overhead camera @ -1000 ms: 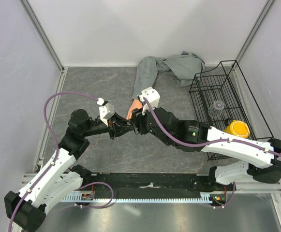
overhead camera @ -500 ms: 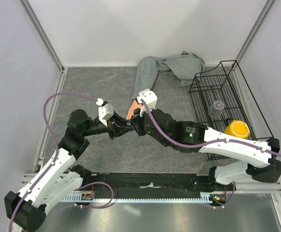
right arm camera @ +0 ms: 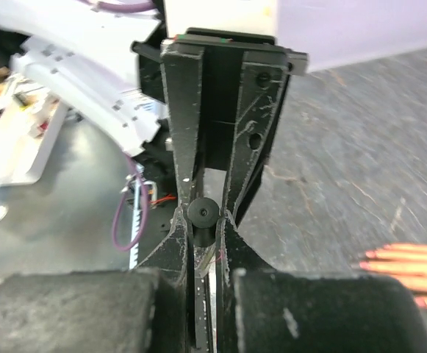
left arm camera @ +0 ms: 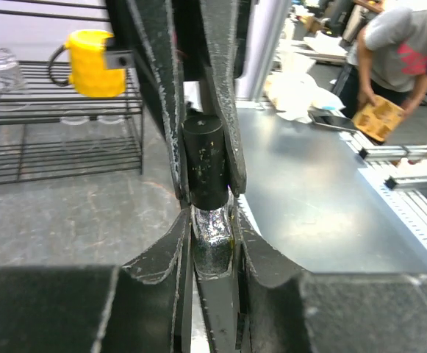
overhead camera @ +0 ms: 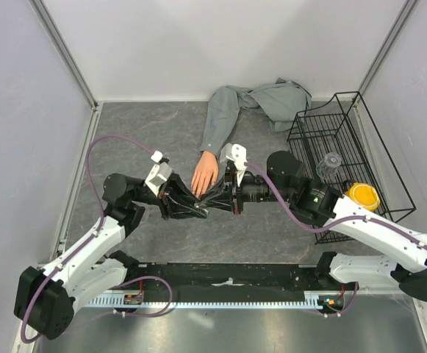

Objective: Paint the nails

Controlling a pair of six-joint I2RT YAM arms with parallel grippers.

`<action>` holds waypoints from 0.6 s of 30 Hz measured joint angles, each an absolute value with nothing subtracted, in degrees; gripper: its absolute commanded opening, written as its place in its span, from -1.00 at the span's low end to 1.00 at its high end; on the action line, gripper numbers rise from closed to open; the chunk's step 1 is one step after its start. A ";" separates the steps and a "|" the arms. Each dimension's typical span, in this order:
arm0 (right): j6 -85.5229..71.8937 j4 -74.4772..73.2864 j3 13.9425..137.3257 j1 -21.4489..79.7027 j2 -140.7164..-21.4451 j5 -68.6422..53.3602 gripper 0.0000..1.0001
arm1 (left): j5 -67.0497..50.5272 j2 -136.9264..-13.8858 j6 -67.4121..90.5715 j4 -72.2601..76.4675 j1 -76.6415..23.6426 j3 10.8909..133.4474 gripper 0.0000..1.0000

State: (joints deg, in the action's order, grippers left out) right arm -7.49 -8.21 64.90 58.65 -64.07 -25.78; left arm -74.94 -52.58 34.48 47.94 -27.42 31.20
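A small bottle hangs between both grippers just in front of the peach mannequin hand [overhead camera: 204, 176], which lies flat with a grey sleeve [overhead camera: 219, 121]. My left gripper [left arm camera: 212, 220] is shut on the bottle's glass body [left arm camera: 213, 239]. My right gripper [right arm camera: 202, 216] comes from the opposite side and is shut on the bottle's black cap [left arm camera: 207, 169]. The hand's nails [right arm camera: 372, 255] are small pink tips at the lower right of the right wrist view, apart from both grippers. From the top view the two grippers [overhead camera: 207, 198] meet nose to nose beside the fingertips.
A black wire rack [overhead camera: 345, 110] stands at the right, holding a clear glass [overhead camera: 331, 163] and a yellow cup [overhead camera: 361, 195]. The grey shirt [overhead camera: 279, 99] is heaped at the back. Walls close in the left, right and rear sides.
My right gripper has closed on the cap, and its arm has swung round to point straight left. My left gripper has shifted nearer with the bottle.
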 measured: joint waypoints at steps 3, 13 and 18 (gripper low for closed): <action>-6.57 -7.16 64.90 57.08 -64.60 -31.35 -0.92 | -75.53 -51.83 34.87 47.72 -27.49 31.22 -0.97; -15.07 -14.20 67.64 57.17 -64.55 -13.78 0.29 | -61.58 -46.39 16.03 21.12 -27.68 35.20 -0.97; -20.80 -20.10 71.44 61.14 -65.63 2.92 0.61 | -53.74 -45.76 10.04 12.97 -27.70 36.88 -0.97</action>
